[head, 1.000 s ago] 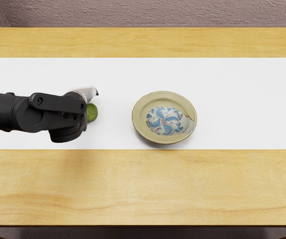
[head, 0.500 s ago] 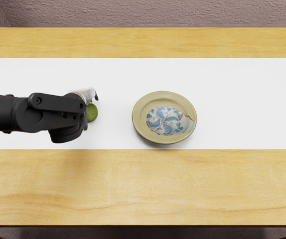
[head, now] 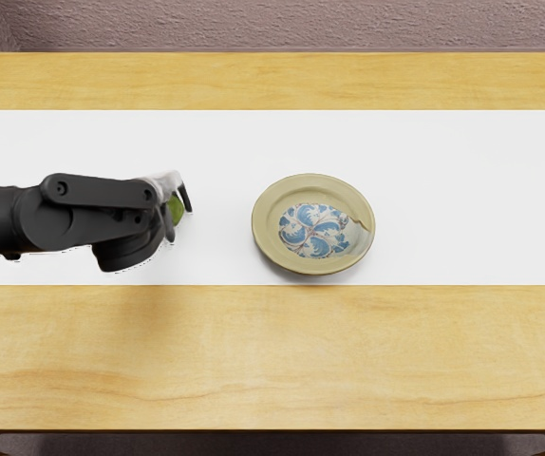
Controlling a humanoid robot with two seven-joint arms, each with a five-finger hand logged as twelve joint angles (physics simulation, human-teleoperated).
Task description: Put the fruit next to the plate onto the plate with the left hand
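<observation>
Green is nearly all I get of the fruit [head: 175, 208]: a narrow sliver showing at the tip of the left hand [head: 161, 204], the rest covered by it. I read the fingers [head: 184, 197] as curled around the fruit, one dark fingertip hooked over the side facing away from the wrist, so the hand is wrapped on it rather than spread. I cannot tell from this angle whether the fruit rests on the cloth or sits just off it.

Behind the hand, the black left arm [head: 26, 217] runs back to the picture's left edge, low over the white runner [head: 424, 152]. Ahead of the fingertips, across a clear gap of bare runner, lies the plate [head: 265, 211], with an olive rim and a blue-and-white pattern in its centre. The fruit is beside the plate, apart from it. The runner crosses a light wooden table [head: 272, 351], which shows as bands beyond and in front of the hand.
</observation>
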